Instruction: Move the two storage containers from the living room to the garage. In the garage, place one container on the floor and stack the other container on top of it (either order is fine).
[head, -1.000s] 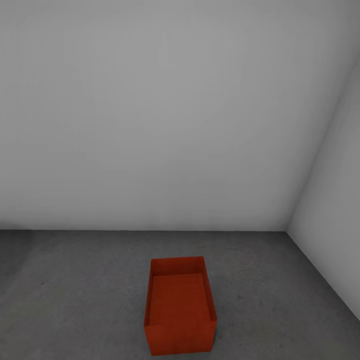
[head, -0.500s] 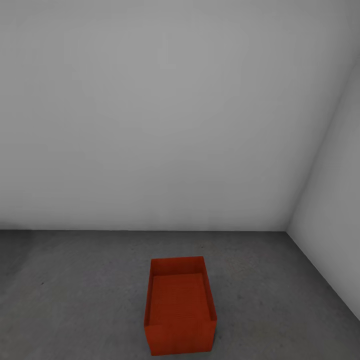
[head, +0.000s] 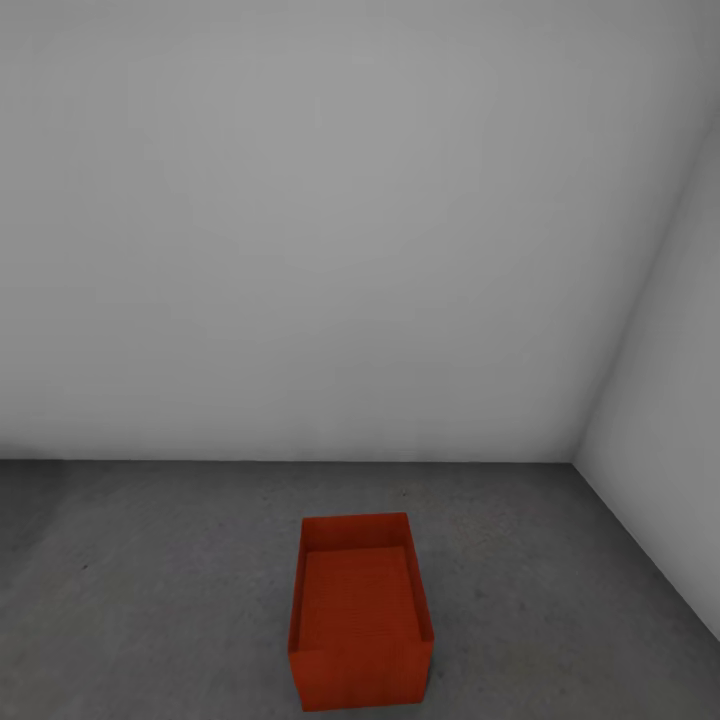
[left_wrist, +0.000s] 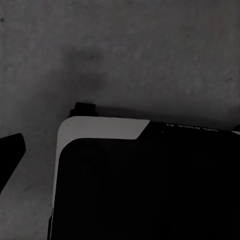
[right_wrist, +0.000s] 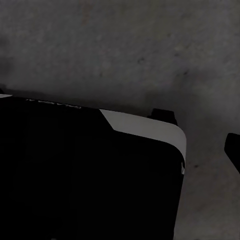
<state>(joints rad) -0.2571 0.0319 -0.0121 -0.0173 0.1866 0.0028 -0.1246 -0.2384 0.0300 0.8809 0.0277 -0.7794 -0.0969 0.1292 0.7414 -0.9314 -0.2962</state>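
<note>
head view: camera sat high, faced forward and down toward a room corner where a back wall (head: 300, 250) met a side wall (head: 670, 400); it took in a broad stretch of floor (head: 150, 580), with one storage container (head: 358, 610) low in the picture, near the camera's foot.

left wrist view: camera pointed straight down at the floor (left_wrist: 140, 55) from close range; a dark robot base (left_wrist: 150, 185) with a pale corner band covered the nearer part.

right wrist view: same downward, close aim at the floor (right_wrist: 125, 45), over the base's (right_wrist: 85, 175) opposite corner.

shared: all three saw the grey speckled concrete; both wrist views shared the base.
</note>
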